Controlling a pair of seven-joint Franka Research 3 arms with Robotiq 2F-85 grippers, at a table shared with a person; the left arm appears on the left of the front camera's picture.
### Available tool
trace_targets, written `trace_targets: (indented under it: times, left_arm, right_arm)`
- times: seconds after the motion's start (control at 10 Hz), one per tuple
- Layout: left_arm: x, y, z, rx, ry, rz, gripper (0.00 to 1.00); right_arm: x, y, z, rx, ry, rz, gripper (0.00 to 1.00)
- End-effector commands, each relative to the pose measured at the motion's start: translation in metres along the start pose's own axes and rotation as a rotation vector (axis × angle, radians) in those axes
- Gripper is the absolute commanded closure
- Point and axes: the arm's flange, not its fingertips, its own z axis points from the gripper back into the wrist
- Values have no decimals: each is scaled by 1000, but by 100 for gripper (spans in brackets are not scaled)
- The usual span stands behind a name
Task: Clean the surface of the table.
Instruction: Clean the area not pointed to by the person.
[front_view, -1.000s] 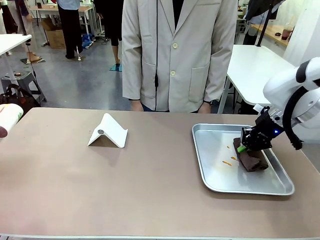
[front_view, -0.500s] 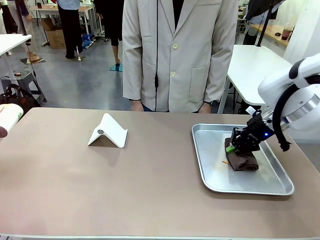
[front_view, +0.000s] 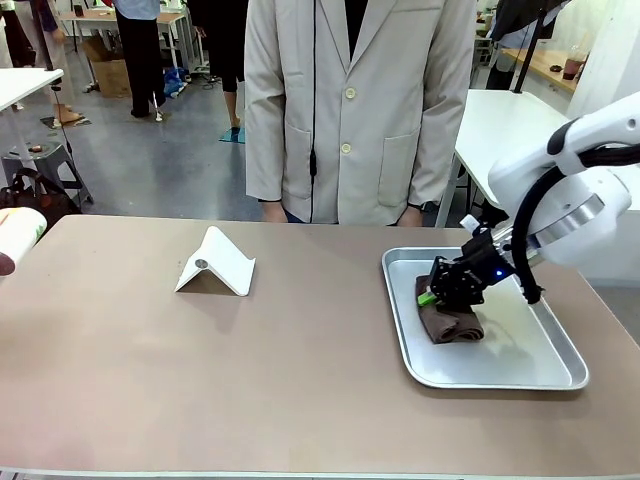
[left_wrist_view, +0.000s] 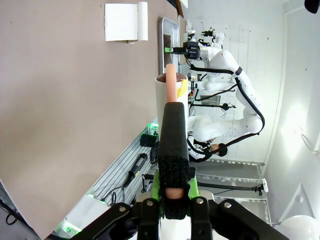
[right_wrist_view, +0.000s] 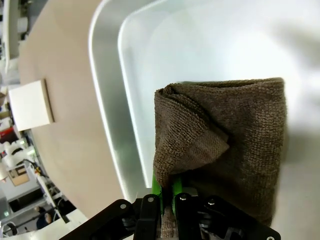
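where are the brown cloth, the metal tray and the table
brown cloth (front_view: 452, 323), front view, its folded middle
metal tray (front_view: 522, 352), front view, bare floor
table (front_view: 280, 380), front view, bare top

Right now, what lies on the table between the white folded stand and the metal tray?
Nothing: in the front view, the table is bare between the stand and the tray.

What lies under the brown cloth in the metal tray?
The brown cloth rests on the shiny tray, pinched by the right gripper. Bare metal shows around it. The patch directly beneath is covered, so any marks there cannot be seen.
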Motion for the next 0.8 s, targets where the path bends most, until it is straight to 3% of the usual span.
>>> trace_targets:
  times: [0.0, 0.6, 0.7]
  left_arm:
    - [0, -4, 1, -12, -15, 7, 78]
    - [0, -4, 1, -12, -15, 7, 78]
    - [0, -4, 1, -12, -15, 7, 78]
  right_arm:
    - [1, 11, -19, 40, -9, 39, 91]
    - [-4, 28, -22, 116, -33, 74, 91]
    - [-4, 25, -22, 78, -38, 75, 91]
